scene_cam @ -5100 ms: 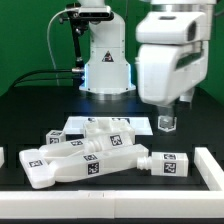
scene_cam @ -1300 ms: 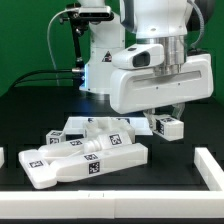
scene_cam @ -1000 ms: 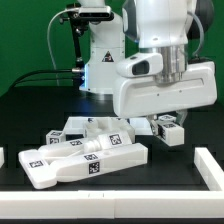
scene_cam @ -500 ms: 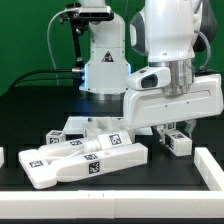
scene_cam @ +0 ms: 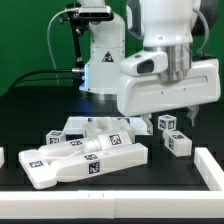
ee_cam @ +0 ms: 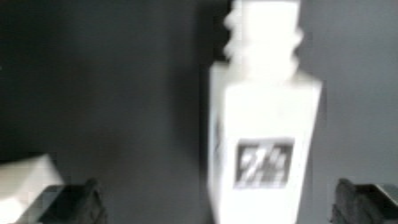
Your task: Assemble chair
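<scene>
A white chair leg (scene_cam: 173,134) with black marker tags lies on the black table at the exterior view's right. My gripper (scene_cam: 177,113) hangs just above it, open and holding nothing. In the wrist view the leg (ee_cam: 263,120) lies lengthwise below the gripper (ee_cam: 217,205), with a tag on its wide end, and the two dark fingertips (ee_cam: 71,203) stand wide apart on either side of it. The other white chair parts (scene_cam: 85,155) lie in a pile at the exterior view's left centre.
The robot base (scene_cam: 105,60) stands behind the pile. A white raised bar (scene_cam: 211,166) runs along the table's right edge, and another white piece (scene_cam: 2,158) sits at the left edge. A flat white tagged board (scene_cam: 78,122) lies behind the pile.
The gripper carried the leg from beside the pile toward the exterior view's right, set it on the table, let go and rose a little.
</scene>
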`<state>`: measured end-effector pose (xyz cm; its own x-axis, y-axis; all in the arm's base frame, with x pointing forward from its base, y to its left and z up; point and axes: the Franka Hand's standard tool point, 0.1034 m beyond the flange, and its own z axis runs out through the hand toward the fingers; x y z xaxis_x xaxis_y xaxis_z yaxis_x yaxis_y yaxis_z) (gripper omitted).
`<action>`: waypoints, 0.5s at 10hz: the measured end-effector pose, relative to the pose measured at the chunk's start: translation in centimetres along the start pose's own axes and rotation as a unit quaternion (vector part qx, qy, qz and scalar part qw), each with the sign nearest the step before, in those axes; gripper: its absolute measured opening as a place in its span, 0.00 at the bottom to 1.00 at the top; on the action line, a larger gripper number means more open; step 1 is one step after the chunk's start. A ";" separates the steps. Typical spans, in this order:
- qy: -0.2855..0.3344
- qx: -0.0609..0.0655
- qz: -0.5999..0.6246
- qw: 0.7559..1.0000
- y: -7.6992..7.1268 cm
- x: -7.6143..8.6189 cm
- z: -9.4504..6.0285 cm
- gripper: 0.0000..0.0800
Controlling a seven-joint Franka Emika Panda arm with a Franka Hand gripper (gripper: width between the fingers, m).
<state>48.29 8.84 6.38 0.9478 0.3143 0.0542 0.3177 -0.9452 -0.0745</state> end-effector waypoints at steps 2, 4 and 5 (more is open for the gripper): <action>0.014 -0.005 -0.105 0.994 3.0 1.8 -2.0 0.81; 0.015 -0.006 -0.118 0.993 3.1 1.6 -1.8 0.81; 0.015 -0.007 -0.118 0.993 3.2 1.5 -1.8 0.81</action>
<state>50.71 6.17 8.06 0.8460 0.5241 0.0979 0.5297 -0.8470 -0.0435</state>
